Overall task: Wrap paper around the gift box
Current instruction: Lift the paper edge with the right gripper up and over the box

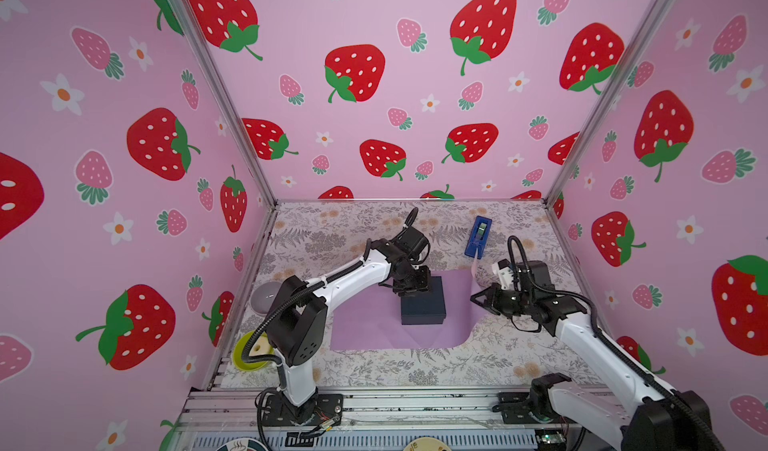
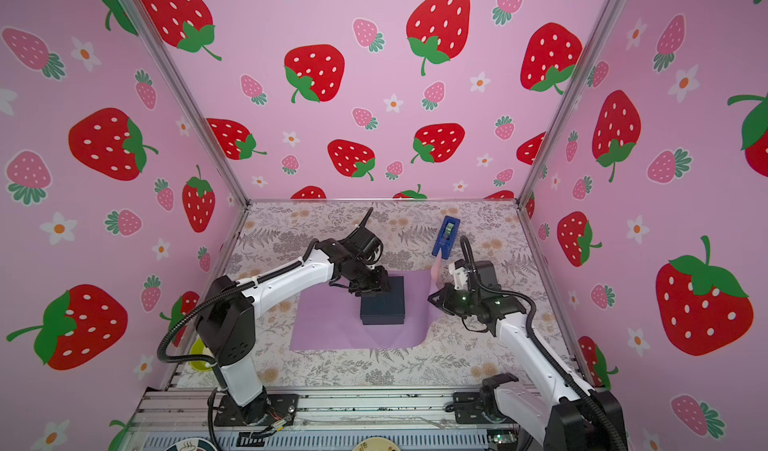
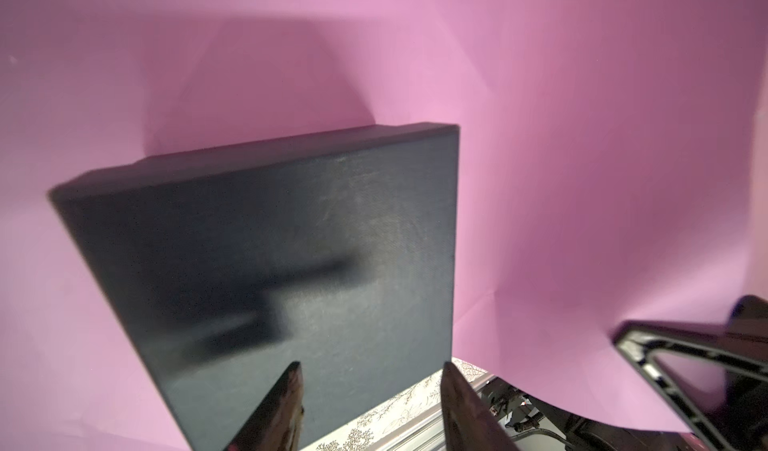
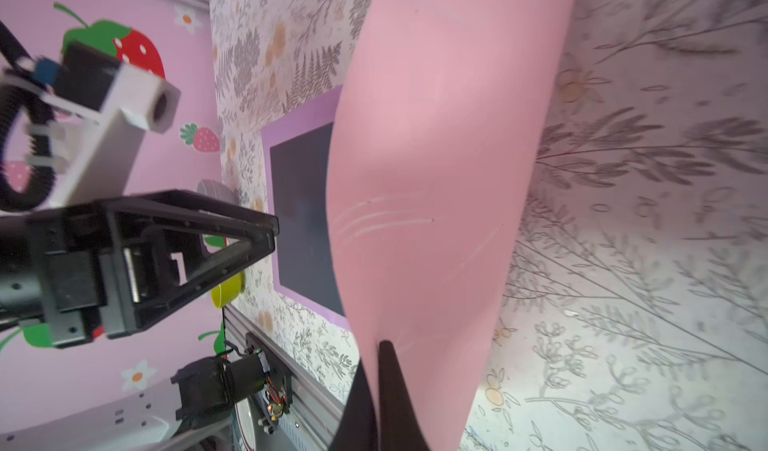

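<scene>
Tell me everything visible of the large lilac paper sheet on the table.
The thin lilac paper sheet is pale pink underneath and faintly creased. It lies flat on the floral table with the matte black box standing on it. Its right side curls upward, pinched in the shut right gripper.

Bright, even light; soft shadows; wide-angle bending at edges; wrist views blurred close up.
</scene>
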`<state>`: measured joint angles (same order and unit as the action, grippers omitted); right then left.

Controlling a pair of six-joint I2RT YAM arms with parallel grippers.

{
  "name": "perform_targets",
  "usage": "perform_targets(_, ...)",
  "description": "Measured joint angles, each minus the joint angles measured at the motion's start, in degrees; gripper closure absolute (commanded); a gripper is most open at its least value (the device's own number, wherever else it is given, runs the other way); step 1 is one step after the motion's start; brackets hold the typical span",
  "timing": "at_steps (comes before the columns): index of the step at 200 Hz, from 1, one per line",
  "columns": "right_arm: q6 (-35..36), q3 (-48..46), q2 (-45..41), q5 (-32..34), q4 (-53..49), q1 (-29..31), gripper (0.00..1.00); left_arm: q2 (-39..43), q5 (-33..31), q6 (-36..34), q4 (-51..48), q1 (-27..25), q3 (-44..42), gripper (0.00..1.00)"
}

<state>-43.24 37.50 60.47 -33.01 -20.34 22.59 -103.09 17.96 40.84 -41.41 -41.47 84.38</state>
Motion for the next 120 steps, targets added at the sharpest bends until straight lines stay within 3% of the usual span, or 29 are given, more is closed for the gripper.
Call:
perform_targets(59, -0.44, 4.76, 6.99, 3.43, 3.06, 13.64, 0.95, 5.51, 0.26, 2.82, 1.11, 0.13, 1.62, 0.25)
perform_targets(91, -0.44, 6.38, 9.07, 5.01, 3.67, 17.38, 0.95, 5.14, 1.73, 4.52, 3.02, 0.17, 1.60, 0.26)
perform_targets(120, -0.35, 7.17, 10.10, 6.01, 3.61, 19.43, 0.95, 3.87, 2.27, 5.84, 4.42, 0.22, 1.57, 0.32)
